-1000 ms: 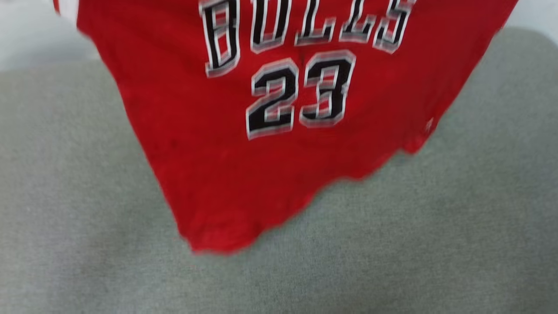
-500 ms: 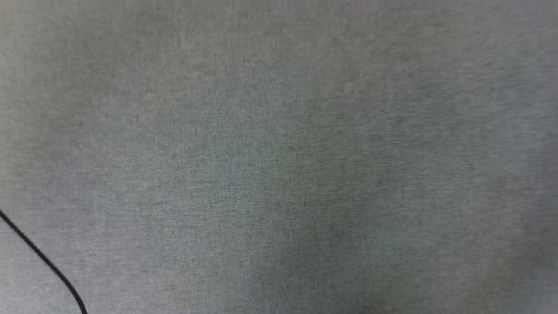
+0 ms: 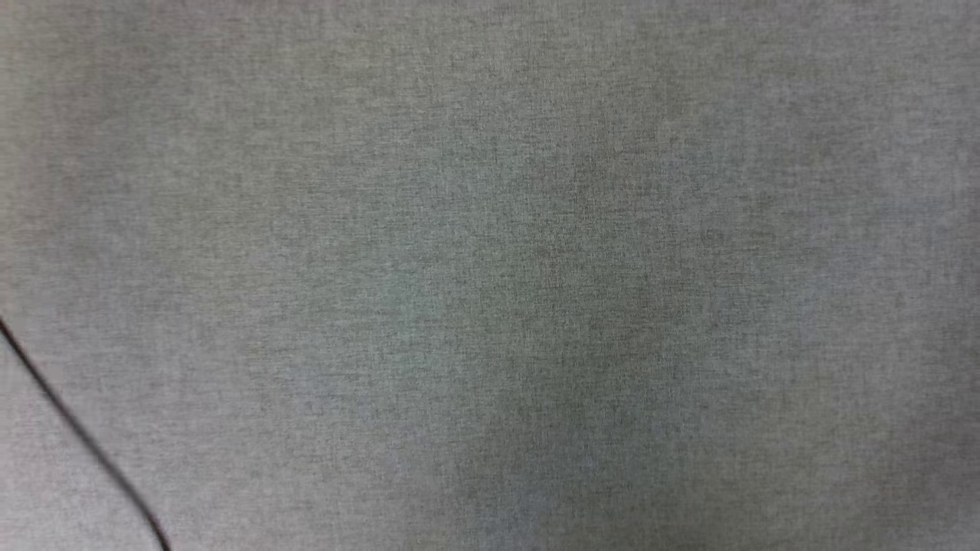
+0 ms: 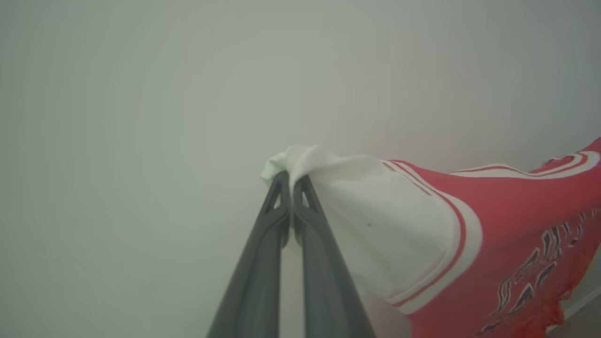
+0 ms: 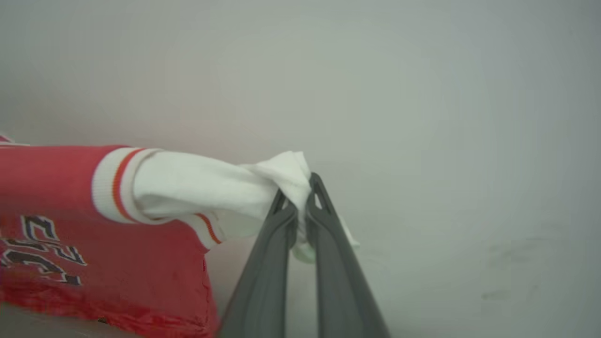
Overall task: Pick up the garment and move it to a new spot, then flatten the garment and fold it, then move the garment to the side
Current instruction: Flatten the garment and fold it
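The garment (image 4: 507,225) is a red jersey with white sleeves and black lettering, held up in the air and stretched between my two grippers. In the left wrist view my left gripper (image 4: 291,180) is shut on the bunched tip of one white sleeve. In the right wrist view my right gripper (image 5: 300,185) is shut on the other white sleeve of the garment (image 5: 94,220), whose red body hangs down to the left. A pale wall stands behind both.
The head view looks down on a grey fabric surface (image 3: 490,229). A thin dark seam or cord (image 3: 76,436) crosses its lower left corner. A strip of grey surface (image 5: 28,326) lies under the jersey's hem.
The head camera has tilted down: a second ago the hanging jersey was in the upper part of the head view, now the grey surface is there. The dark line shifted slightly.
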